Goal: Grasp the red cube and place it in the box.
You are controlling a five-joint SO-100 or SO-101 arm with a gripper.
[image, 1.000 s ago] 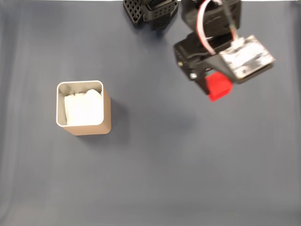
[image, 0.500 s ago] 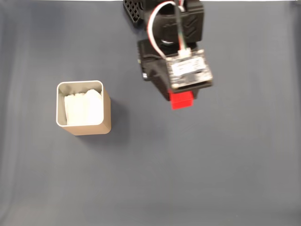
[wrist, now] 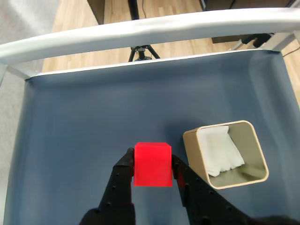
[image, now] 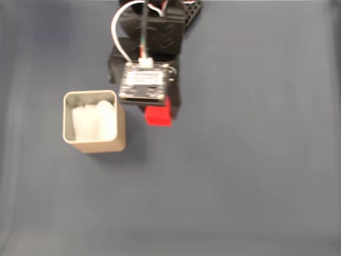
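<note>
A dark blue cloth (image: 240,176) covered the table, pale rails showing along its far edge in the wrist view. The box (image: 95,127) stood toward the left edge in the fixed view, white paper (wrist: 220,150) inside it. The arm (image: 152,37) reached in from the top edge. Its gripper (wrist: 152,166) clamped the red cube (wrist: 152,164) between both fingers (wrist: 123,171) – lifted clear of the cloth, just beside the box's right wall, not over its mouth

Claw (image: 158,114) w/ red cube (image: 159,116) just right of box (image: 96,143).
</note>
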